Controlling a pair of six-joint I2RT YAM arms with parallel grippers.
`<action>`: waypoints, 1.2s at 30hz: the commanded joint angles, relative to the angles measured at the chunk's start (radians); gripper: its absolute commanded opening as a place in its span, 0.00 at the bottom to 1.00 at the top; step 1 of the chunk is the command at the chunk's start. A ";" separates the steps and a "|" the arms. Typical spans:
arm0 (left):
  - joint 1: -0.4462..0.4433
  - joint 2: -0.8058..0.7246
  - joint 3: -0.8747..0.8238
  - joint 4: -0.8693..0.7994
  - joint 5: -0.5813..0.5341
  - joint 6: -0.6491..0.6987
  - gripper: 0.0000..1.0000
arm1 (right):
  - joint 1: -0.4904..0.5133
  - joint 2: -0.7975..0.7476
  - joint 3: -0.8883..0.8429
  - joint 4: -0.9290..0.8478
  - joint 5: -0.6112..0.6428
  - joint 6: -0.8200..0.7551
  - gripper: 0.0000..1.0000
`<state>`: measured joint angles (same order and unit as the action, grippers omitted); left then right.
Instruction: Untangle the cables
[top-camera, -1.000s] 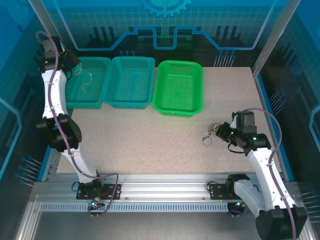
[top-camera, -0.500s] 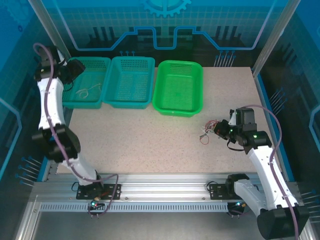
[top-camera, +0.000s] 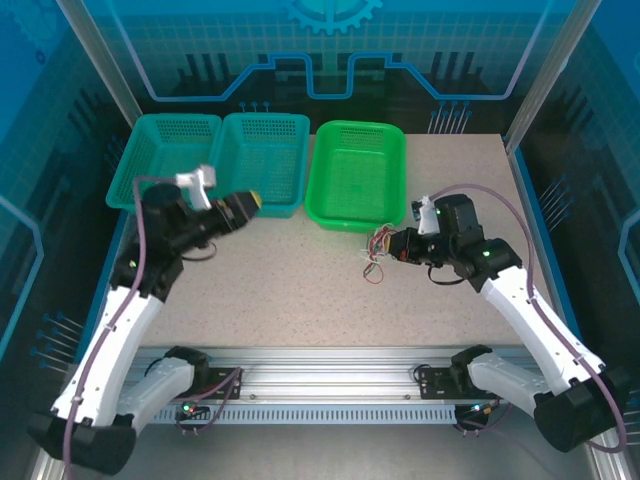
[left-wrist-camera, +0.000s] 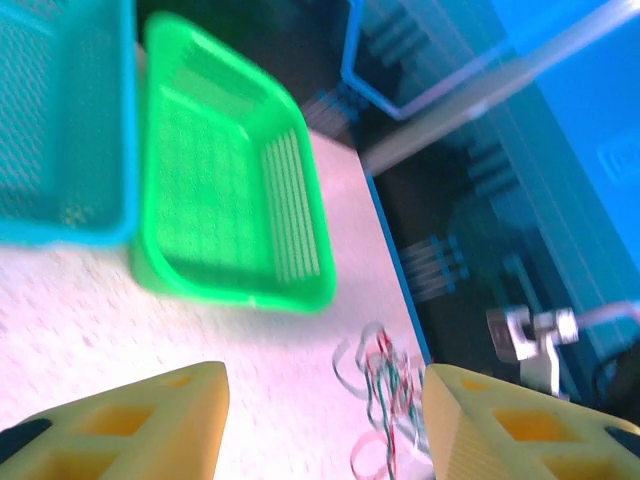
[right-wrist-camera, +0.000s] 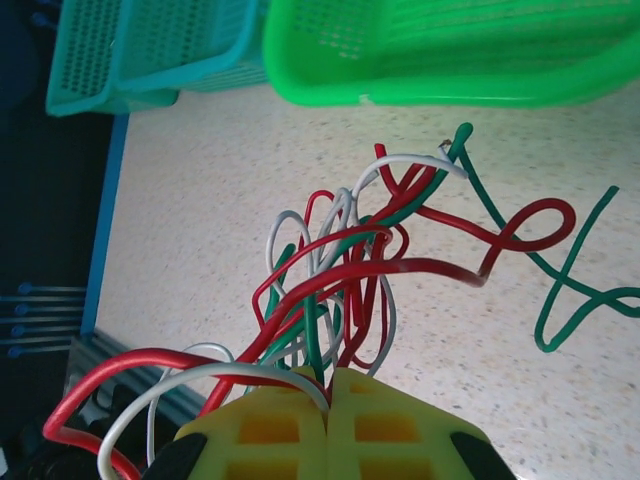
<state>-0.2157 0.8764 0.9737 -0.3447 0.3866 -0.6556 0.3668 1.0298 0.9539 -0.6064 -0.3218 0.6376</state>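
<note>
While the right hand (right-wrist-camera: 327, 388) pinches the cables (right-wrist-camera: 352, 255), the left hand (left-wrist-camera: 325, 405) hangs spread above the table (top-camera: 290, 295).

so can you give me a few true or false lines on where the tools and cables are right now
1. The right tool is shut on the cables. True.
2. The left tool grips a cable. False: its fingers stand apart with nothing between them.
3. The cables lie inside the green basket. False: they are over the table, just on the near side of that basket.
4. The bundle mixes red, white and green wires. True.
</note>
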 joint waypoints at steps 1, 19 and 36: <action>-0.120 -0.059 -0.113 0.110 -0.001 -0.057 0.55 | 0.042 0.023 0.040 0.067 -0.055 -0.019 0.00; -0.551 0.283 -0.336 0.793 -0.170 -0.405 0.59 | 0.161 0.075 0.045 0.147 -0.050 0.006 0.00; -0.437 -0.053 -0.254 0.098 -0.472 -0.198 0.00 | -0.079 -0.040 -0.059 -0.026 0.261 0.069 0.00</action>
<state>-0.7021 0.8848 0.6861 -0.0017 0.0292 -0.9184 0.3969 1.0290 0.9272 -0.5491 -0.1596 0.6701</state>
